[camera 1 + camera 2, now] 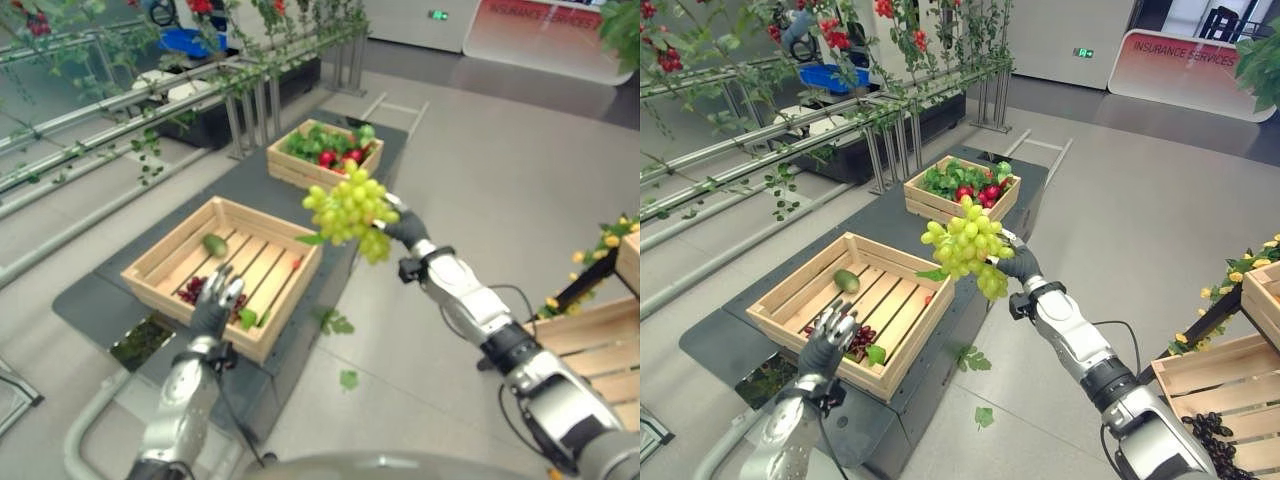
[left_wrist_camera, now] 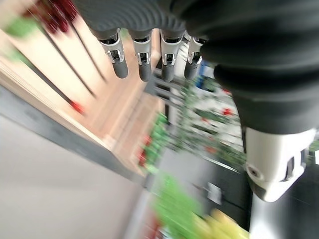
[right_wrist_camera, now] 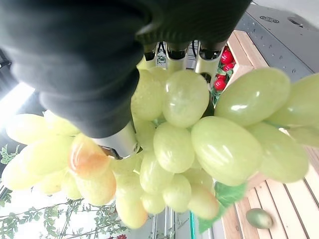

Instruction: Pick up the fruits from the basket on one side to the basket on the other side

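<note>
My right hand [image 1: 405,228] is shut on a big bunch of green grapes [image 1: 352,205], held in the air between the two wooden crates; up close the grapes [image 3: 189,129] bulge past its fingers. The near crate [image 1: 160,262] holds a green oval fruit [image 1: 215,244], dark red grapes [image 1: 193,290], a small red fruit [image 1: 296,263] and a leaf. The far crate [image 1: 292,172] is full of green leaves and red fruits [image 1: 327,158]. My left hand [image 1: 215,305] hovers over the near crate's front edge, its fingers [image 2: 142,55] straight and holding nothing.
Both crates sit on a dark low platform [image 1: 90,300]. Metal rails with vines [image 1: 120,110] run along the left. Loose leaves [image 1: 335,322] lie on the floor beside the platform. More wooden crates [image 1: 1230,375] stand at the right, one with dark grapes [image 1: 1210,435].
</note>
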